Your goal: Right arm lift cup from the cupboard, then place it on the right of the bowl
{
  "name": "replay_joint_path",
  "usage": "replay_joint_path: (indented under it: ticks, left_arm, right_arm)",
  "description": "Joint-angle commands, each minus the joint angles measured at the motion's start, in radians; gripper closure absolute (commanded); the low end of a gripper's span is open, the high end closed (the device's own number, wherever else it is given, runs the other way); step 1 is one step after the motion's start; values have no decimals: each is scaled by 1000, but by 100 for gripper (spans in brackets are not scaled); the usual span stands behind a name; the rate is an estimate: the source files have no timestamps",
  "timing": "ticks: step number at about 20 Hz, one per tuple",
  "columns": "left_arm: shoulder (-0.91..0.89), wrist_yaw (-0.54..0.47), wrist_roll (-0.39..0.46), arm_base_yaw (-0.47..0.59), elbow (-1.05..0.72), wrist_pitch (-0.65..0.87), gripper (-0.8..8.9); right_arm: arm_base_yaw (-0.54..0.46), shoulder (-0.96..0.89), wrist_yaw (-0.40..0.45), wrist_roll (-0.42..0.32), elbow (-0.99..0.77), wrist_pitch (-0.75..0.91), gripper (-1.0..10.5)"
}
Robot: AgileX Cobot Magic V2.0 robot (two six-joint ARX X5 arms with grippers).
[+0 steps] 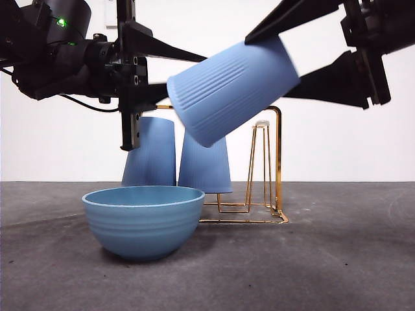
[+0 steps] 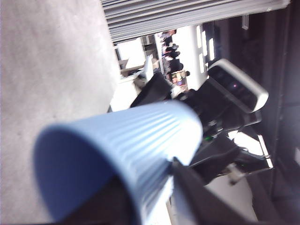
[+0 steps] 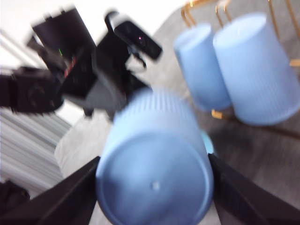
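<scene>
Bowl (image 1: 142, 220) comes nearest, sitting on the worktop (image 1: 350, 246) below the right end effector (image 1: 271, 63) and off to its tip side. Bare worktop lies directly beneath that end effector's wrist; that is where the cup (image 1: 233, 87) belongs.

Up in the air, the right end effector pinches the cup near its closed base, one finger on each side. The cup is tilted, mouth slanting down and away from the wrist, clear of the worktop and higher than the bowl. The left end effector (image 1: 188, 76) is right at the cup's mouth, opposite the right one. Whether it grips the rim I cannot tell.

Beyond the held cup stands the rack (image 1: 279, 162). Two spare cups (image 1: 150, 155) rest upside down on it, below and behind the right fingertips.

The cup looks lifted off, and the step in hand is the handover from the right end effector to the left one. To do it well:
- close the left end effector on the cup's rim before the right one lets go;
- let go with the right end effector in the air, only once the left one holds the rim.
</scene>
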Motion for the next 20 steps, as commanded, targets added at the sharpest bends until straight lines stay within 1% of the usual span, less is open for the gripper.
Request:
replay_joint_path:
  ticks: [1,3,4,7,8,9,11,12,13,14,16,17,18,19,20]
  left_arm:
    - [3,-11,10,-2,5,2,803]
    - [3,-13,13,-2,5,3,803]
    - [3,-21,14,-2,5,3,803]
    - [3,-56,14,-2,5,4,802]
    - [3,-63,13,-2,6,5,802]
    - [3,-74,9,-5,9,4,802]
    - [3,-100,9,-23,25,3,803]
    - [3,-111,10,-35,37,2,803]
    - [3,-127,10,-54,53,-1,802]
    - [3,-147,11,-74,72,-5,802]
    - [3,-206,36,-115,122,-63,802]
    - [3,-234,87,-136,154,-137,801]
    - [3,-262,161,-156,189,-240,801]
    - [3,-317,286,-181,240,-413,801]
    - [3,-398,422,-204,294,-601,801]
  right_arm:
    - [6,6,0,14,9,32,673]
    - [6,6,5,14,9,32,671]
    - [6,6,5,14,9,32,645]
    - [-4,4,-4,11,12,25,448]
    - [-20,-2,-18,8,21,-7,437]
    - [-42,-10,-21,-9,39,-77,437]
    - [-84,-40,-11,-104,99,-300,437]
    - [-99,-56,10,-153,132,-412,437]
    - [-112,-77,53,-203,175,-542,437]
    - [-121,-98,96,-236,213,-648,437]
    - [-127,-139,168,-261,280,-817,437]
    - [-127,-159,204,-261,306,-887,437]
    - [-127,-175,232,-261,325,-942,437]
    - [-127,-198,260,-262,341,-997,437]
    - [-127,-217,272,-264,349,-1032,437]
